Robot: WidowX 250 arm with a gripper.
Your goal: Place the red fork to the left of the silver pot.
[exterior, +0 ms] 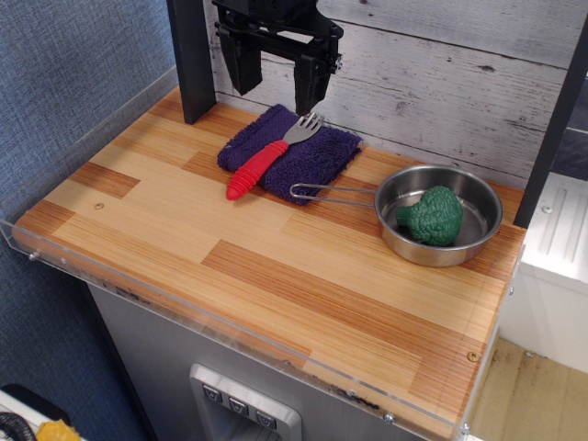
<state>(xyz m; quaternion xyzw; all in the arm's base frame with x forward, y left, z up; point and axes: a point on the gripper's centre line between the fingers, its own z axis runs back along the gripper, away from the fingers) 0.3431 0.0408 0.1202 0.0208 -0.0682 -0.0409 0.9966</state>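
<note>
Striped wood-plank worktop (pixel 184 239). Red fork (pixel 272 156), ribbed plastic handle, metal tines, lies diagonal on fuzzy purple cloth (pixel 326 156). Black pincer (pixel 276 83) above it, fingers apart, empty. Right: shiny round silver pot (pixel 459 243), thin wire handle, lumpy green toy vegetable (pixel 434 217) inside.

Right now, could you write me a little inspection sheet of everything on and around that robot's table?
Surface: wooden tabletop with a clear plastic edge.
Job's things: red fork lying on the purple cloth, tines toward the wall; silver pot at the right, its wire handle pointing left toward the cloth.
Clutter: green toy vegetable inside the pot.
Grippers: gripper open, empty, above the cloth's back edge.
Cables: coiled black cable off the table, at the bottom-left corner.
Surroundings: grey plank wall behind, blue fabric wall at the left.
</note>
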